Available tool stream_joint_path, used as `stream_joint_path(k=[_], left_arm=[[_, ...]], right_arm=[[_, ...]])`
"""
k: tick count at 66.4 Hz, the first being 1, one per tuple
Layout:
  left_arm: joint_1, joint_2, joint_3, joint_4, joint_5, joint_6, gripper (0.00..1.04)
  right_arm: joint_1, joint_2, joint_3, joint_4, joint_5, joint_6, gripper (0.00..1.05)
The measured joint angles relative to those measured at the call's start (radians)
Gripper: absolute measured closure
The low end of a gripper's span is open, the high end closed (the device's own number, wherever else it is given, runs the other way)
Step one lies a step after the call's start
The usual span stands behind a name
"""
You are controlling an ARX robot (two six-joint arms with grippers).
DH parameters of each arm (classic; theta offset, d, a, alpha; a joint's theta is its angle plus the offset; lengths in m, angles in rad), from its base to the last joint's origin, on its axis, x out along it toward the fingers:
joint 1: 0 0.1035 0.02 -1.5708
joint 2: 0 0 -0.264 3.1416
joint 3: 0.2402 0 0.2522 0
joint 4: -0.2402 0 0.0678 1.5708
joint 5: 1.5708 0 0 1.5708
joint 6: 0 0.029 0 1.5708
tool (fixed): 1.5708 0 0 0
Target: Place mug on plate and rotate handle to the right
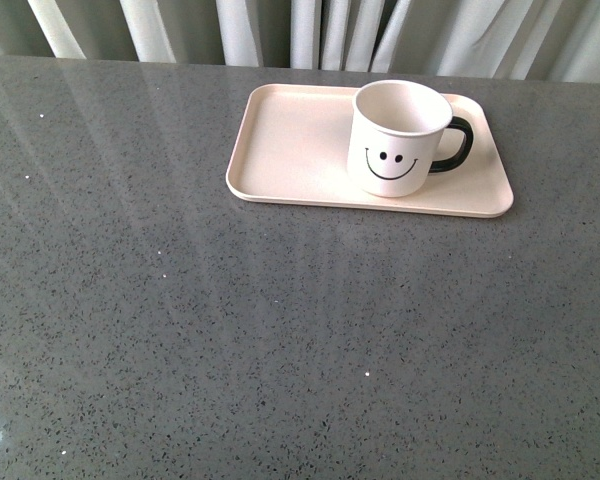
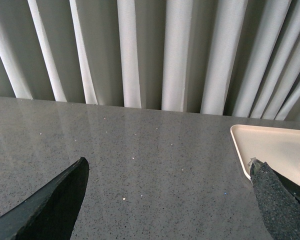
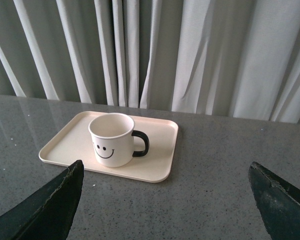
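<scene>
So, mug [image 3: 112, 139] upright on plate [image 3: 65, 145], well ahead of right gripper [image 3: 165, 200]. Handle [image 3: 141, 143] already pointing right. Left gripper [image 2: 170, 200] off beside plate. Both spread wide, holding nothing. Looks done, next move probably just parking arms.

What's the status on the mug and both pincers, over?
Both pincers open, empty: left pincer, right pincer. Mug upright on plate, handle pointing right. Nothing in the way.
</scene>
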Motion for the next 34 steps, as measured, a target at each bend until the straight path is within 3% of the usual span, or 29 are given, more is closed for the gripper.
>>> stream_joint_path(k=[34], left_arm=[[0.000, 0.000, 0.000, 0.000, 0.000, 0.000, 0.09]], right_arm=[[0.000, 0.000, 0.000, 0.000, 0.000, 0.000, 0.09]])
